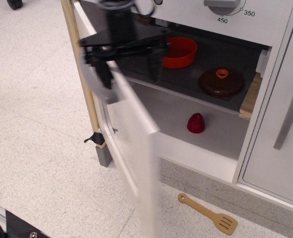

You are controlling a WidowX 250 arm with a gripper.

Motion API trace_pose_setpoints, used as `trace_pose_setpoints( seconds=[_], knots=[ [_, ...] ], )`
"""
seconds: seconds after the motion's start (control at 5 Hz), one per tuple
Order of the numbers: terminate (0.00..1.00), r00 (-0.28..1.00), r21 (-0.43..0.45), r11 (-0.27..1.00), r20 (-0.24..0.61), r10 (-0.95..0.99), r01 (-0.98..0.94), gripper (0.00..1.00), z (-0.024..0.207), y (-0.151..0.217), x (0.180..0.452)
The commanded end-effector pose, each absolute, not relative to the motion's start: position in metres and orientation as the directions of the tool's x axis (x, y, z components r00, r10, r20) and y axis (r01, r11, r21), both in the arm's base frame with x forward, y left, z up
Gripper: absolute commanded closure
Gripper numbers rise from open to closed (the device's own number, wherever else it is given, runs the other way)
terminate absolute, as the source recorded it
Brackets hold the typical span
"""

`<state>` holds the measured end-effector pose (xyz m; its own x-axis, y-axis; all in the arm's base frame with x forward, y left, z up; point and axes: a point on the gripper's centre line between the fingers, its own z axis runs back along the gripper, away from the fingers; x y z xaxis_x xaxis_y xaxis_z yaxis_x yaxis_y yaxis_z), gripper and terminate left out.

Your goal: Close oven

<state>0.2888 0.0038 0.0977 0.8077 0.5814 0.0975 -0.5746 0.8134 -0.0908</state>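
The white toy oven [265,15] stands open with its big white door [136,144] swung about halfway shut, seen blurred and nearly edge-on. My black gripper [129,74] is at the door's top edge, fingers spread wide with the door's top between them, not clamped. Inside, on the dark grey shelf [221,49], sit an orange pan [180,51] and a brown lid [221,82]. A red object [195,123] lies on the oven floor.
A wooden spatula [208,214] lies on the speckled floor in front of the oven. A narrower white door with a straight grey bar handle [289,116] is at the right. A dial marked 450 and 350 [225,5] is above.
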Motion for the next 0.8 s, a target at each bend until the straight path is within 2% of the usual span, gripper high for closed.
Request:
trace_pose_setpoints(
  seconds=[0.0,0.2,0.4,0.6],
  knots=[
    [0.00,0.767,-0.149,0.787,0.176,0.617,-0.598,0.00,0.123,-0.028,0.322],
    [0.00,0.802,-0.151,0.823,0.188,0.568,-0.547,0.00,0.138,-0.022,0.300],
    [0.00,0.891,-0.101,0.910,0.188,0.414,-0.402,0.00,0.142,-0.007,0.269],
    [0.00,0.946,-0.054,0.963,0.180,0.269,-0.263,0.00,0.123,0.009,0.257]
  ],
)
